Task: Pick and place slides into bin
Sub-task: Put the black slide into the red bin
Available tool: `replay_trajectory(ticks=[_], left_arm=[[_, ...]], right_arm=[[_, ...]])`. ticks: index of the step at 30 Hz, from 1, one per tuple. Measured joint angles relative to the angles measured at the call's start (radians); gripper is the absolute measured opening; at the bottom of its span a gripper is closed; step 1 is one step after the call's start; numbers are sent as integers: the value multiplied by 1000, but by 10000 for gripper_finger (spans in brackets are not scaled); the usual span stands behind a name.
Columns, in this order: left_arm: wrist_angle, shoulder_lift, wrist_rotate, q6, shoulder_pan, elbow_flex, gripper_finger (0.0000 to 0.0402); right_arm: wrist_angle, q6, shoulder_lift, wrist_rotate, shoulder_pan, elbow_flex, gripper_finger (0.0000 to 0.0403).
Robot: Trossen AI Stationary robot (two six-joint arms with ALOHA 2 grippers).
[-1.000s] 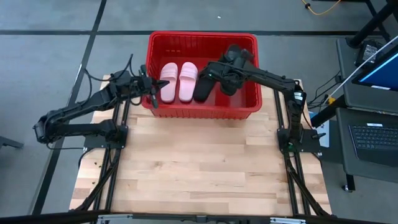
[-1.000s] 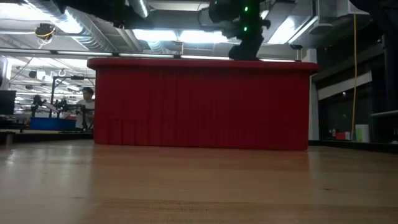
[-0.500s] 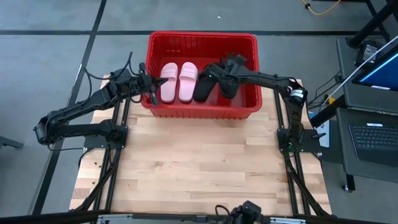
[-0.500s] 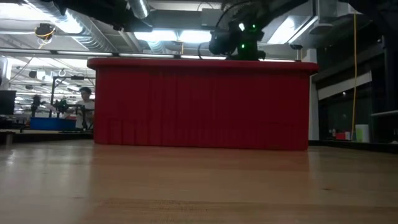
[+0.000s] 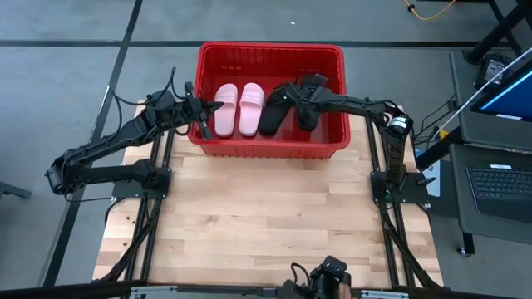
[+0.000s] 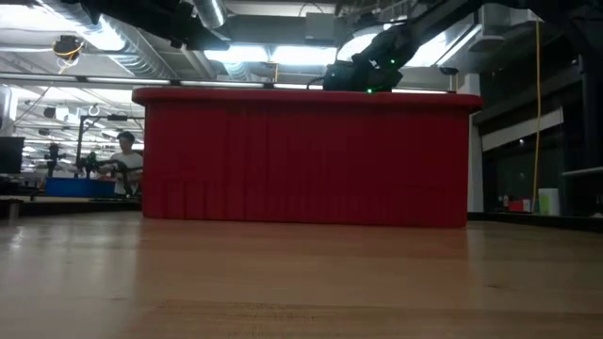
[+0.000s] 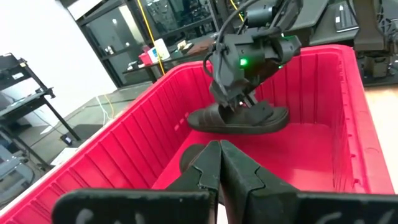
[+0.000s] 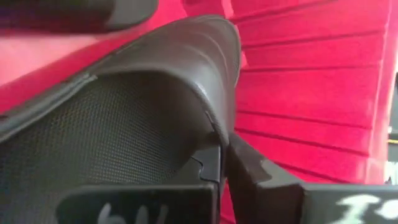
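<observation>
The red bin (image 5: 270, 148) stands at the table's far edge and also shows in the low view (image 6: 306, 155). Two pink slides (image 5: 238, 108) lie side by side on its floor at the left. One black slide (image 5: 307, 118) lies at the right, partly under my right arm. My right gripper (image 5: 286, 93) is down inside the bin, shut on the other black slide (image 5: 271, 118), which also shows in the left wrist view (image 7: 239, 119). My left gripper (image 5: 204, 113) is shut and empty, hovering over the bin's left wall; it also shows in the left wrist view (image 7: 219, 165). My right gripper pinches the black slide's broad strap at its edge (image 8: 214, 140), one finger on the mesh lining under the strap and one on the ribbed outer side. It comes from above, at the slide's far part (image 7: 231, 107). The slide sits level, sole down, low in the bin; I cannot tell whether it touches the floor.
Bare wooden table top (image 5: 266, 216) spreads from the bin to the near edge. A desk with a screen and keyboard (image 5: 499, 124) stands beyond the table's right side. A person (image 6: 124, 160) shows far off in the room behind.
My right gripper has gone down into the bin with the black slide, still shut on it. In the low view it has sunk from well above the rim to rim height. The slide has tipped from aslant to level beside the pink pair.
</observation>
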Motion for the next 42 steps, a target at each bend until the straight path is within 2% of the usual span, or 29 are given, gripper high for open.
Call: replay_trajectory(ticks=[12,16,29,33,42], left_arm=[[0,0,0,6,0,0,2],[0,0,-1,8,0,0,1],[0,0,-1,8,0,0,2],[0,0,-1,8,0,0,1],[0,0,-1,8,0,0,1]], right_arm=[[85,-24,0,-62,-20,-80,13],[125,-56,0,-113,-20,-106,13],[124,-59,0,-112,-24,-107,13],[122,-59,0,-162,-25,-107,13],[124,-57,0,-179,-33,-107,13]])
